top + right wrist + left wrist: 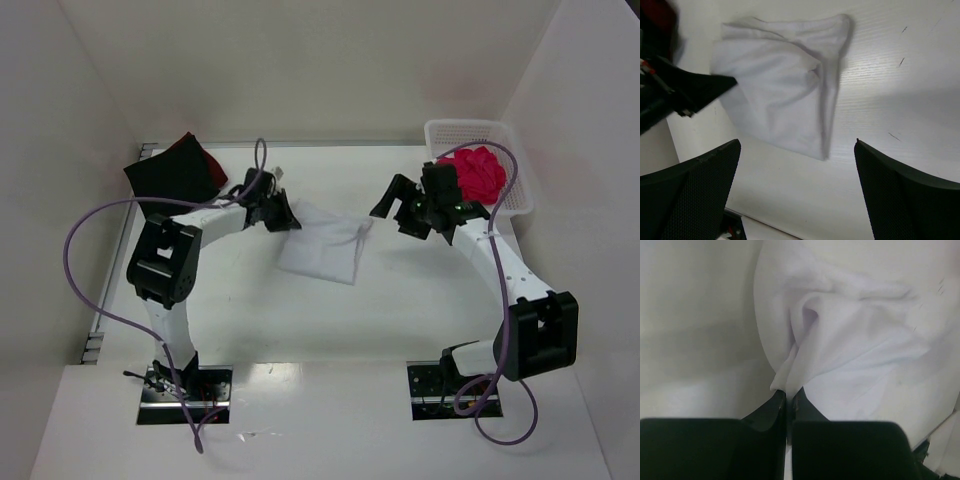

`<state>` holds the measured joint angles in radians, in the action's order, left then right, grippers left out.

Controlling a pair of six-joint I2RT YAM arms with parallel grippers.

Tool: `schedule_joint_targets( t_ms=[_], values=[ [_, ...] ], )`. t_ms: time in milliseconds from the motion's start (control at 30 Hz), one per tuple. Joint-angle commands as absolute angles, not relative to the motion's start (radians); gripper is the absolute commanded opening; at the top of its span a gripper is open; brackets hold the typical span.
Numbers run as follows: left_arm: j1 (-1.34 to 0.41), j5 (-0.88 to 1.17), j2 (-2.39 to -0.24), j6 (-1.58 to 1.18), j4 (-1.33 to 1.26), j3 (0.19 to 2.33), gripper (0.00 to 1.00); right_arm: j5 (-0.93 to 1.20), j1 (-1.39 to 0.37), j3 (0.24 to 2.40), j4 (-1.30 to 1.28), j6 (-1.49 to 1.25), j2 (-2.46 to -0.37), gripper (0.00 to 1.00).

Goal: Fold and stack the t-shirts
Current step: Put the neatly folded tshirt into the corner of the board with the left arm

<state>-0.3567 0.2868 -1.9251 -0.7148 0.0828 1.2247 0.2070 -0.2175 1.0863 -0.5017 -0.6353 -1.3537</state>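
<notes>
White cloth takes the centre of the overhead view: the white t-shirt [322, 250] lies partly folded on the table [400, 310], just left of mid-frame. The left gripper [288, 215] is at its upper-left edge. The right gripper [395, 205] hangs apart from the shirt, to its right. In the upper right, the pink-red t-shirt [478, 172] sits crumpled in the lattice basket [518, 200]. In the upper left, the black t-shirt [170, 178] and the dark red t-shirt [192, 145] lie together at the table's corner.

From the left wrist, the fingers [765, 412] are pressed together on a bunched ridge of the white shirt's edge, with the cloth rising out of the pinch toward the upper right.

From the right wrist, the fingers [705, 175] stand spread wide at the lower corners with nothing between them. The shirt lies in the upper left of that frame.

This looks like the white shirt being pulled whole toward the upper left. The next move probably calls for dragging the whole shirt on toward the black and dark red shirts.

No brand, label or writing can be read in any view.
</notes>
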Motion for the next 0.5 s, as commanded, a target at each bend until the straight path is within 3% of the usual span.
schedule_joint_targets(
  t_ms=[0,200,467],
  values=[
    [-0.252,0.230,-1.910,-0.563,0.117,1.382,0.00,0.219,-0.186,1.111,-0.460,-0.641,-1.307,1.00],
    [-0.073,0.249,-2.001,-0.465,0.245,1.687,0.00,0.227,-0.169,1.120,-0.420,-0.644,-1.307,1.00],
    [0.144,0.333,-2.068,-0.454,0.314,1.867,0.00,0.218,-0.160,1.098,-0.368,-0.680,-1.298,1.00]
  ],
)
